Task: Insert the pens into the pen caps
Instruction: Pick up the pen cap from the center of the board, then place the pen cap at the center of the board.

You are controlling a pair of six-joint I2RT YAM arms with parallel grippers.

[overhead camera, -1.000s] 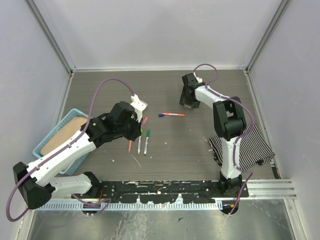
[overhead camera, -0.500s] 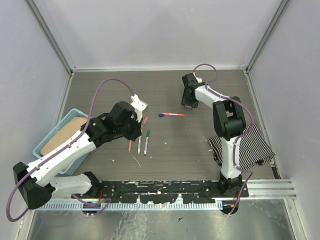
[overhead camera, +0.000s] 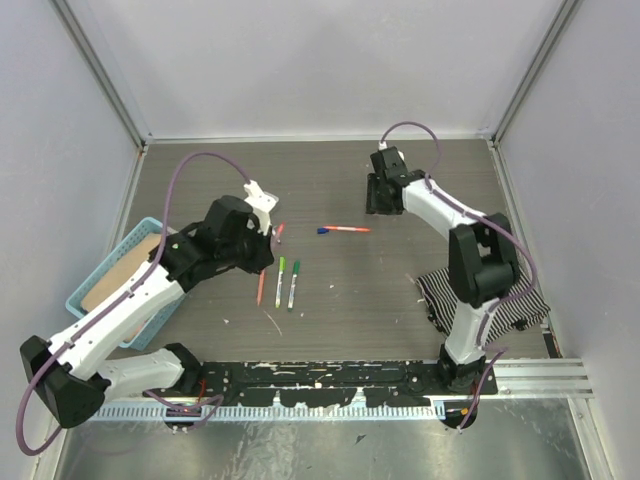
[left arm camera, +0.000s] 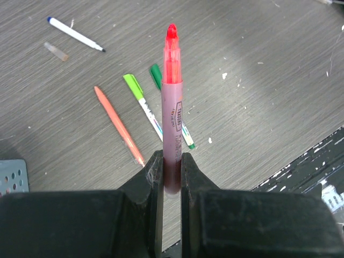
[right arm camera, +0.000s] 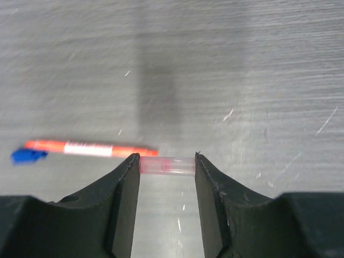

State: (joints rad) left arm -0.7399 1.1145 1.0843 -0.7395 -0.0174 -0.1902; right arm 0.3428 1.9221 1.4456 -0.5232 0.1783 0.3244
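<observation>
- Pens (overhead camera: pixel 279 280) look light, stiff and smooth; I think a pinch on the barrel holds best.
- Left gripper (left arm camera: pixel 171 158) squeezes tight on the bottom of the pink pen (left arm camera: pixel 172 102), tip up.
- Right gripper (right arm camera: pixel 166 161) pinches the small pink cap (right arm camera: pixel 167 165) by its two ends.
- More pens lie on the table (overhead camera: pixel 330 180).
- Blue basket (overhead camera: pixel 104 258) holds a flat brown thing (overhead camera: pixel 120 270).

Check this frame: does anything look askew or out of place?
The pink cap sits crosswise in the right gripper, an end against each finger, so its mouth looks blocked for the pink pen held in the left gripper. Nothing else stands out.
</observation>
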